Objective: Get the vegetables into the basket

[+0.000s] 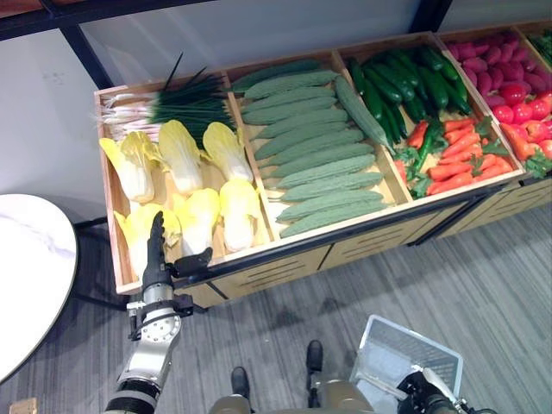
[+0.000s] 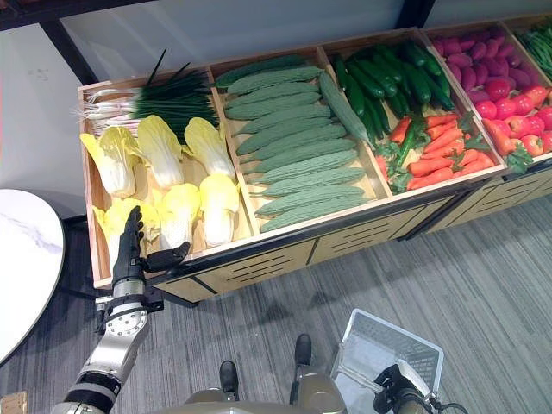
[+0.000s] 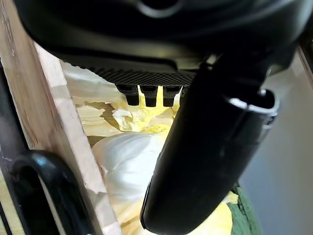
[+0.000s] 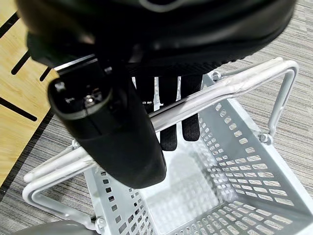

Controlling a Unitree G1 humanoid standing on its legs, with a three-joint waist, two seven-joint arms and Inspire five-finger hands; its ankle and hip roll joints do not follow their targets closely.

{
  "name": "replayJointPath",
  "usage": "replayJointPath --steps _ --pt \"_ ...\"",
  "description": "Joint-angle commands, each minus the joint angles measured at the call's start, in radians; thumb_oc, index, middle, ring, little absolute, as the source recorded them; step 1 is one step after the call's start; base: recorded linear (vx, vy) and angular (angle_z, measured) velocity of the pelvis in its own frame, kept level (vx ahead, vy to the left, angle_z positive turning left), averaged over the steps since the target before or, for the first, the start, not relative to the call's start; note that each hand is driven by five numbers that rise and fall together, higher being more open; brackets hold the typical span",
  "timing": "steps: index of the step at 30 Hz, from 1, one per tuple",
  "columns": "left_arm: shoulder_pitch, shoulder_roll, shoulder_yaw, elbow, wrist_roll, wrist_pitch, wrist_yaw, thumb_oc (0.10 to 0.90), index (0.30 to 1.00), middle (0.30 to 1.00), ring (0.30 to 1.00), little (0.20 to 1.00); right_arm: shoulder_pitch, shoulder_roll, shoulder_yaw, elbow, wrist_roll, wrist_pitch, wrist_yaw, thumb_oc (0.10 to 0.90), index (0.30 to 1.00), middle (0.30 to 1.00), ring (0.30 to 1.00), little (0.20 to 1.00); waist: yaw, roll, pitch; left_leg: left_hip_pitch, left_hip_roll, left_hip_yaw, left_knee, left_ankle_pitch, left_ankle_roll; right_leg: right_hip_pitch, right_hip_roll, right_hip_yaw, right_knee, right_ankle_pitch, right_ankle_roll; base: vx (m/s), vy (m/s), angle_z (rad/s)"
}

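Note:
Yellow cabbages (image 1: 183,155) fill the left bin of the wooden produce stand (image 1: 285,246). My left hand (image 1: 157,257) is open at the bin's front left corner. Its straight fingers lie over the front-left cabbage (image 1: 138,226) and the thumb is spread to the right. In the left wrist view the same cabbage (image 3: 124,161) shows just past the fingertips (image 3: 149,95). The empty white perforated basket (image 1: 405,352) hangs low at the right over the floor. My right hand (image 4: 112,127) is shut on the basket's handle (image 4: 215,95).
Green onions (image 1: 185,103) lie behind the cabbages. Light green cucumbers (image 1: 315,147) fill the middle bin, with dark cucumbers (image 1: 405,86) and carrots (image 1: 457,159) to the right, and red and purple produce (image 1: 517,95) at the far right. A white round table (image 1: 26,276) stands at the left.

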Motion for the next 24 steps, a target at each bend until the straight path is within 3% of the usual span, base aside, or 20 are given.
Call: replayJointPath --steps 1,3,5,6,7,8,14,19,21,23,24 --pt "-0.105 0.073 0.021 0.025 0.071 0.025 0.038 0.900 1.000 1.000 1.000 1.000 -0.036 0.013 0.055 -0.006 -0.014 -0.005 -0.022 0.400 0.300 0.300 0.300 0.300 -0.004 -0.057 -0.033 -0.045 0.025 -0.052 0.001 -0.011 -0.023 0.010 -0.137 0.058 0.019 -0.019 0.140 0.00 0.000 0.00" --pt "-0.152 0.099 -0.001 0.076 0.141 0.089 0.019 0.900 1.000 1.000 1.000 1.000 -0.050 0.002 0.068 -0.020 -0.025 0.002 -0.011 0.400 0.300 0.300 0.300 0.300 -0.009 -0.057 -0.026 -0.057 0.027 -0.054 0.001 -0.006 -0.024 -0.005 -0.136 0.061 0.023 -0.017 0.141 -0.02 0.033 0.01" --pt "-0.183 0.112 -0.009 0.117 0.158 0.117 0.008 0.780 0.833 0.833 0.833 0.833 -0.055 -0.007 0.081 -0.028 -0.033 0.010 0.000 0.400 0.300 0.300 0.300 0.300 -0.011 -0.057 -0.023 -0.064 0.029 -0.054 0.001 -0.003 -0.025 -0.012 -0.135 0.062 0.027 -0.017 0.140 -0.02 0.017 0.00" --pt "-0.206 0.121 -0.015 0.137 0.169 0.132 0.007 0.669 0.676 0.676 0.676 0.676 -0.061 -0.009 0.088 -0.029 -0.038 0.013 0.003 0.400 0.300 0.300 0.300 0.300 -0.012 -0.058 -0.023 -0.067 0.029 -0.054 0.001 -0.002 -0.025 -0.014 -0.135 0.063 0.027 -0.018 0.139 0.00 0.000 0.00" --pt "-0.232 0.125 -0.019 0.164 0.172 0.142 0.010 0.512 0.456 0.456 0.456 0.456 -0.067 -0.009 0.096 -0.032 -0.041 0.016 0.008 0.400 0.300 0.300 0.300 0.300 -0.012 -0.058 -0.021 -0.070 0.029 -0.055 0.001 -0.001 -0.026 -0.016 -0.134 0.064 0.029 -0.018 0.138 0.00 0.000 0.00" --pt "-0.257 0.124 -0.019 0.190 0.165 0.155 0.012 0.400 0.300 0.300 0.300 0.300 -0.072 -0.008 0.104 -0.036 -0.043 0.019 0.014 0.400 0.300 0.300 0.300 0.300 -0.013 -0.060 -0.022 -0.070 0.029 -0.055 0.001 -0.001 -0.026 -0.017 -0.133 0.064 0.029 -0.018 0.137 0.00 0.000 0.00" --pt "-0.356 0.124 -0.009 0.241 0.151 0.169 0.065 0.400 0.300 0.300 0.300 0.300 -0.095 0.005 0.145 -0.065 -0.051 0.018 0.033 0.400 0.300 0.300 0.300 0.300 -0.022 -0.070 -0.019 -0.070 0.032 -0.052 0.001 -0.005 -0.027 -0.026 -0.132 0.072 0.033 -0.018 0.136 0.00 0.000 0.00" --pt "-0.336 0.086 0.066 -0.097 0.113 0.023 0.199 0.400 0.300 0.300 0.300 0.300 -0.085 0.020 0.145 -0.080 -0.046 -0.001 0.009 0.400 0.300 0.300 0.300 0.300 -0.013 -0.081 -0.012 -0.069 0.031 -0.059 0.001 -0.009 -0.026 -0.024 -0.136 0.069 0.037 -0.022 0.136 0.00 0.000 0.00" --pt "-0.295 0.070 0.083 -0.230 0.101 -0.024 0.201 0.400 0.300 0.300 0.300 0.300 -0.077 0.020 0.137 -0.077 -0.038 -0.012 -0.002 0.400 0.300 0.300 0.300 0.300 -0.007 -0.084 -0.008 -0.067 0.029 -0.061 0.001 -0.012 -0.024 -0.021 -0.138 0.066 0.039 -0.024 0.137 0.00 0.000 0.00" --pt "-0.195 0.067 0.071 -0.401 0.059 -0.085 0.125 0.400 0.300 0.300 0.300 0.300 -0.063 0.024 0.112 -0.060 -0.008 -0.023 -0.016 0.400 0.300 0.300 0.300 0.300 0.002 -0.080 -0.004 -0.062 0.026 -0.066 0.001 -0.014 -0.021 -0.015 -0.141 0.062 0.039 -0.025 0.138 -0.01 0.008 0.02" --pt "-0.079 0.078 0.048 -0.452 -0.097 -0.143 -0.002 0.400 0.300 0.300 0.300 0.300 -0.050 0.026 0.081 -0.041 0.013 -0.022 -0.018 0.400 0.300 0.300 0.300 0.300 0.011 -0.073 -0.003 -0.057 0.021 -0.065 0.001 -0.014 -0.020 -0.010 -0.144 0.062 0.038 -0.024 0.139 -0.02 0.022 0.04"
